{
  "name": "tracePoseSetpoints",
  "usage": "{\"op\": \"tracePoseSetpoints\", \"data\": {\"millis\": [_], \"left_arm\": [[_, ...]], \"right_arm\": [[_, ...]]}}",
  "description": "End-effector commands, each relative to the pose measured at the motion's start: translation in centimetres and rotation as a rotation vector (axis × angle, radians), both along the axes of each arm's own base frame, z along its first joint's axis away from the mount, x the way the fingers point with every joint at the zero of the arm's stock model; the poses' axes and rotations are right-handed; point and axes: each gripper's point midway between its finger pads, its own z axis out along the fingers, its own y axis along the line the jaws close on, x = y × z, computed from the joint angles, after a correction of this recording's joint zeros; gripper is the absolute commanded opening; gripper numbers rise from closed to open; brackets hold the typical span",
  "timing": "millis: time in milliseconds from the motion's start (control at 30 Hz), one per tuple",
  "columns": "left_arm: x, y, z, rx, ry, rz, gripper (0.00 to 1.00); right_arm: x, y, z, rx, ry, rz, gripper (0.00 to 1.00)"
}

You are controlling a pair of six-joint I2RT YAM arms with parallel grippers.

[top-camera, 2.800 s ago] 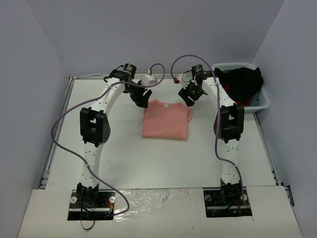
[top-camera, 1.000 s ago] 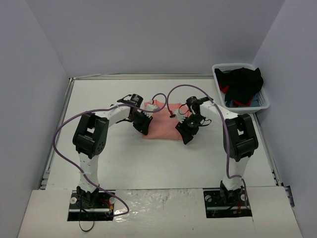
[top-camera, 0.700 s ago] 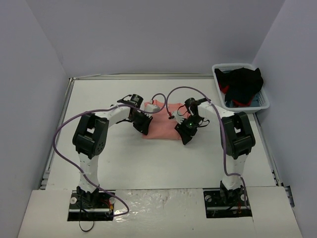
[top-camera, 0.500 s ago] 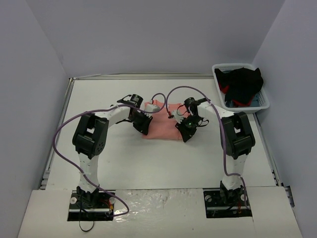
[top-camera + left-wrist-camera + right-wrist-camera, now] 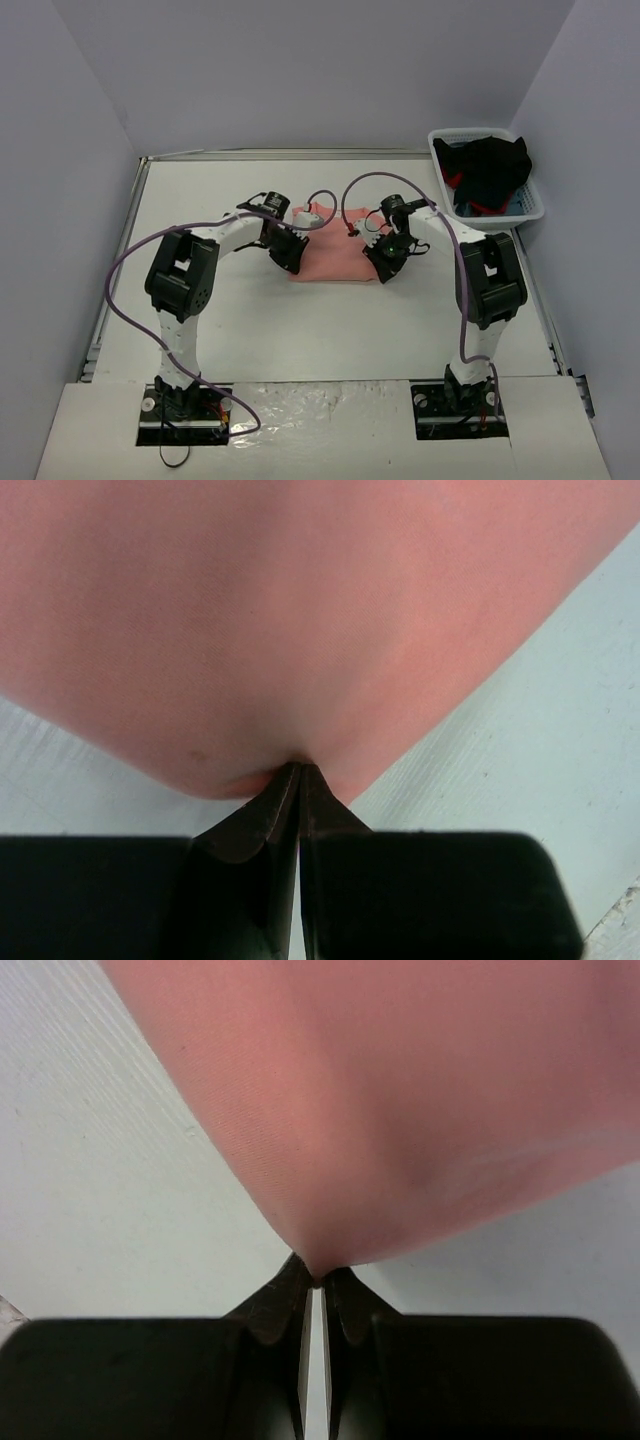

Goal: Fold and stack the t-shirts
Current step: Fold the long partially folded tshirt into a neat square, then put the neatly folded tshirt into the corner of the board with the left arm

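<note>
now the right gripper (image 5: 385,268) clamps shut on the near-right corner of the t-shirt (image 5: 335,252); the left gripper (image 5: 291,263) stays clenched on its near-left corner. the next fold can likely start.

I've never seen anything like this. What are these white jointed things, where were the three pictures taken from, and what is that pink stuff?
These are two robot arms bolted to a white table: the left arm and the right arm. The wide picture comes from a camera above and behind them. The two close-ups come from small cameras, one on each wrist, looking down. On the table lies a folded salmon-pink cloth t-shirt; a white plastic basket of dark clothes stands at the far right. The black left fingers are shut on the shirt's near left corner, the right fingers on its near right corner.
</note>
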Motion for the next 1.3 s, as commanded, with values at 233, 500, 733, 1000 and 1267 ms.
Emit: {"op": "tracePoseSetpoints", "data": {"millis": [233, 500, 733, 1000, 1267], "left_arm": [[-1.0, 0.1, 4.6, -0.046, -0.068, -0.067, 0.02], [-1.5, -0.6, 13.6, -0.18, -0.235, -0.161, 0.2], [-1.0, 2.1, 17.4, -0.186, -0.274, -0.104, 0.46], [2.0, 7.6, 18.5, -0.248, -0.238, 0.224, 0.5], [4.6, 16.1, 17.8, -0.341, -0.136, 0.536, 0.52]], "right_arm": [[0.1, -0.7, 2.9, -0.011, -0.029, -0.029, 0.15], [1.4, -1.6, 8.7, -0.041, -0.164, -0.037, 0.34], [3.3, 0.1, 12.6, -0.013, -0.284, -0.041, 0.45], [3.4, 6.5, 9.6, -0.044, -0.242, 0.115, 0.41], [2.9, 13.2, 6.4, -0.075, -0.217, 0.264, 0.4]]}}
